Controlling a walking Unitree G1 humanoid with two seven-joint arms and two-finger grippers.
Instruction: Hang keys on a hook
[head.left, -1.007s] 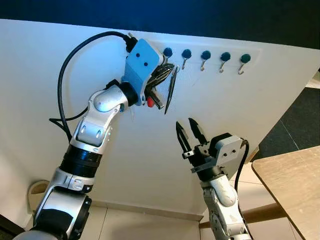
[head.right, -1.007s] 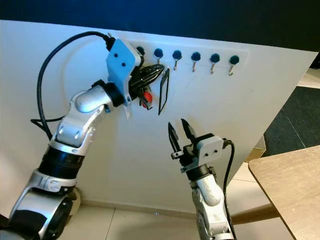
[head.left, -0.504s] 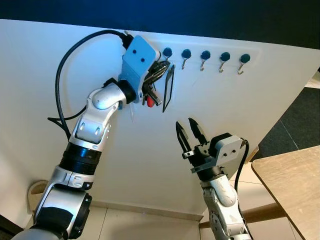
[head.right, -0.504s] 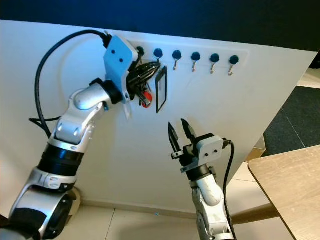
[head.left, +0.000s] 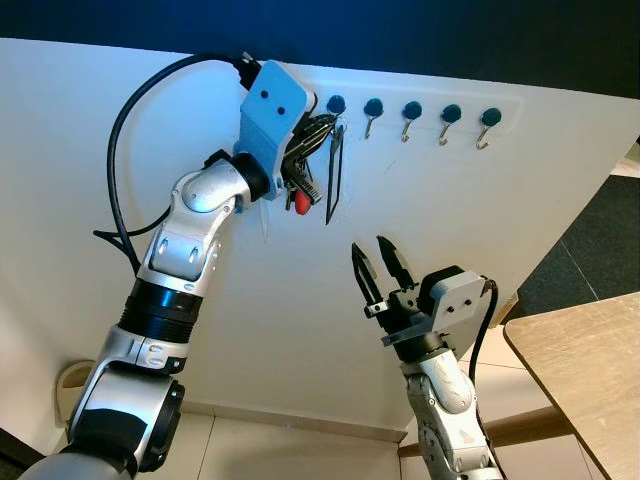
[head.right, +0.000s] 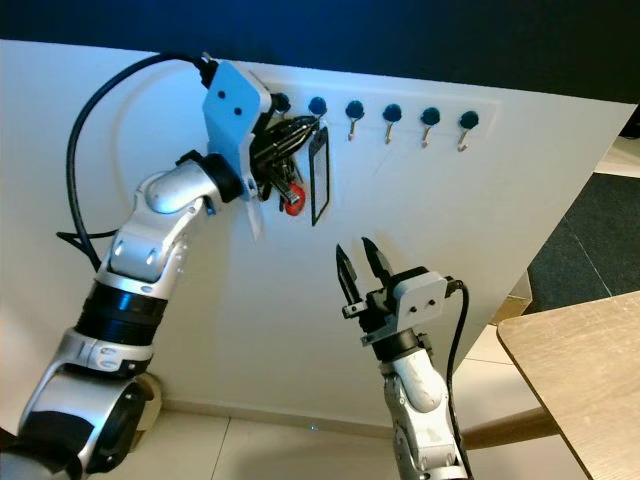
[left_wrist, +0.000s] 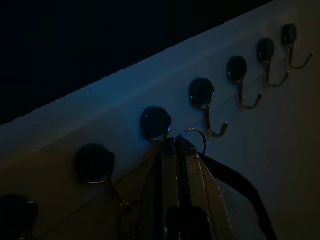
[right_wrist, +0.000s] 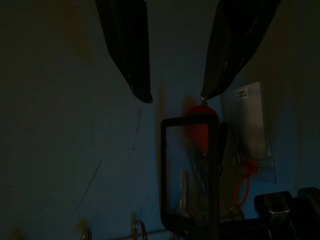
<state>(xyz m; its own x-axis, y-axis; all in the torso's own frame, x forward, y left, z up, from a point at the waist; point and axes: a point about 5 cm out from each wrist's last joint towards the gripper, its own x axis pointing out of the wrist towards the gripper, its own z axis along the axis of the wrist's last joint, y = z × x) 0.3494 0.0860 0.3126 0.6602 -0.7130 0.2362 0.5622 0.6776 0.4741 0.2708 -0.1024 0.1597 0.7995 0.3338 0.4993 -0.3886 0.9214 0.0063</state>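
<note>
A row of dark-knobbed metal hooks runs along the top of the white wall panel. My left gripper is raised to the leftmost hooks and is shut on the keys, a ring with a black rectangular tag hanging straight down. In the left wrist view the shut fingers pinch the key ring just below one hook and beside another. My right gripper is held below them, open and empty, pointing up at the tag.
A wooden table juts in at the lower right. Dark wall lies above the white panel, and tiled floor lies below it. The left arm's black cable loops out along the wall. A clear tag with a red tie hangs near the keys.
My left gripper has moved up and slightly left with the keys, closer to the hooks. The black tag has swung from a slant to hang vertical. The right arm is still.
</note>
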